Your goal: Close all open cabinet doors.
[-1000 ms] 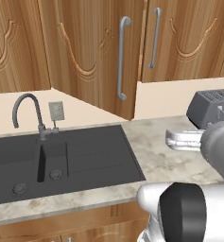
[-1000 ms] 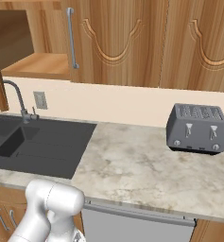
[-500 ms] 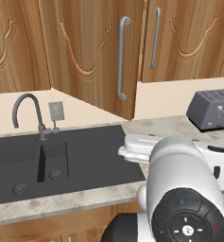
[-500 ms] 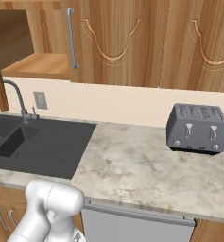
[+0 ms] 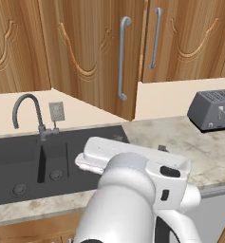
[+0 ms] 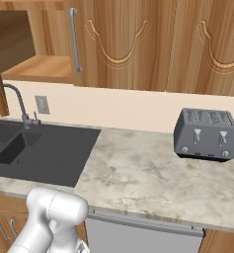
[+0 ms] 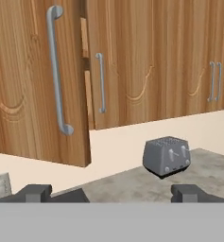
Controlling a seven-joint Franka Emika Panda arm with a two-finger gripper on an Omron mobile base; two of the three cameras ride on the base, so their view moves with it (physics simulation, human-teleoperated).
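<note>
Open cabinet door (image 7: 38, 90) above sink (image 5: 52, 161), swung out toward the room.
Gripper (image 7: 111, 194) spread wide, empty, door's silver handle (image 7: 56, 71) off to its left; toaster (image 7: 166, 156) right on counter (image 6: 153, 183).

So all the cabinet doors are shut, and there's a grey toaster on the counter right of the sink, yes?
Not quite. One door over the sink stands swung open; the right base view shows the bare shelf behind it. The grey toaster does sit on the counter, right of the sink.
</note>
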